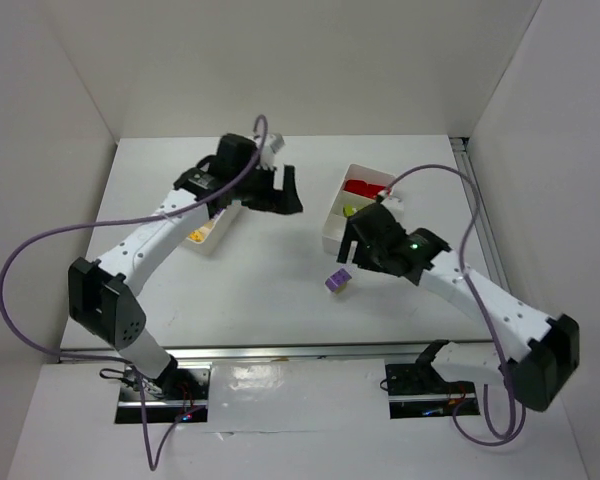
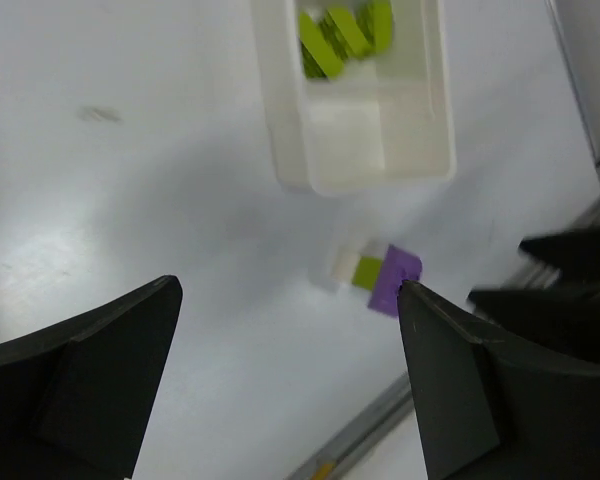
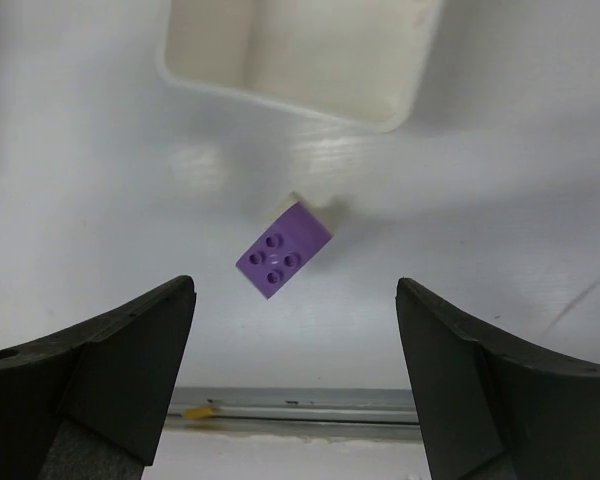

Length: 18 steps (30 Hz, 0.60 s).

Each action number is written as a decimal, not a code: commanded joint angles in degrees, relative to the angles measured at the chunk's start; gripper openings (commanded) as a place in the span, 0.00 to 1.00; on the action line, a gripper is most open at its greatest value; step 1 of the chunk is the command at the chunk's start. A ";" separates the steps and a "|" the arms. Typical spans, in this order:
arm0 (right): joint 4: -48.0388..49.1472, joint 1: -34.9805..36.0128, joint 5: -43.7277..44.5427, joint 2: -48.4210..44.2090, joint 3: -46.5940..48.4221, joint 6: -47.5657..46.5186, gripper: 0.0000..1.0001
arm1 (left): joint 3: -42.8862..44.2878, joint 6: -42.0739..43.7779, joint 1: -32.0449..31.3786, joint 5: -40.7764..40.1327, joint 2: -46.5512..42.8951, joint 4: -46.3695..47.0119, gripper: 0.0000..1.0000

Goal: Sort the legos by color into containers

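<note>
A small cluster with a purple brick [image 1: 337,281] on top lies on the table just in front of the right tray [image 1: 332,232]. It shows in the right wrist view [image 3: 283,250] and, with lime and white parts, in the left wrist view [image 2: 392,279]. My right gripper [image 1: 353,252] is open above and just behind it, empty [image 3: 295,290]. The right tray holds red bricks [image 1: 361,187] and lime bricks [image 1: 350,211] [image 2: 340,35]; its near compartment [image 3: 300,50] is empty. My left gripper [image 1: 277,195] is open and empty [image 2: 288,290], raised between the trays.
The left tray [image 1: 220,228] holds a yellow brick [image 1: 193,237] and lies partly under my left arm. A metal rail [image 1: 280,351] runs along the table's near edge. White walls close in the left, back and right sides.
</note>
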 commanded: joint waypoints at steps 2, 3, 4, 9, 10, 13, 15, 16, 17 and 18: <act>-7.54 -5.26 8.19 -8.86 0.04 4.98 0.88 | -3.32 7.33 -8.57 -2.68 -0.89 -7.46 1.00; -8.68 -6.31 10.11 -10.87 0.04 6.30 0.88 | -3.32 8.03 -11.81 -2.68 -0.89 -7.47 1.00; -11.13 -8.24 11.08 -11.76 0.04 7.70 0.88 | -3.32 8.04 -13.58 -2.68 -0.89 -8.07 1.00; -12.91 -11.60 12.85 -15.19 -0.57 10.88 0.88 | -0.44 9.09 -24.64 -10.75 5.59 -9.30 1.00; -12.91 -12.29 12.85 -15.20 -0.58 11.40 0.88 | 0.45 9.70 -25.97 -12.50 6.92 -9.31 1.00; -12.91 -13.70 12.85 -15.73 -0.58 11.41 0.88 | 4.32 10.93 -29.85 -16.91 12.36 -10.72 1.00; -12.39 -15.11 11.71 -15.73 -0.58 10.89 0.88 | 6.25 10.94 -31.08 -17.53 14.75 -10.72 1.00; -12.38 -15.72 11.71 -15.73 -1.10 9.92 0.88 | 6.95 11.46 -31.09 -17.53 15.89 -10.72 1.00; -11.60 -17.03 11.01 -16.25 -1.10 9.31 0.88 | 7.48 11.47 -31.09 -17.53 17.90 -10.72 1.00; -11.59 -17.83 10.48 -16.26 -1.10 8.26 0.88 | 8.10 11.47 -31.69 -18.23 18.79 -10.72 0.99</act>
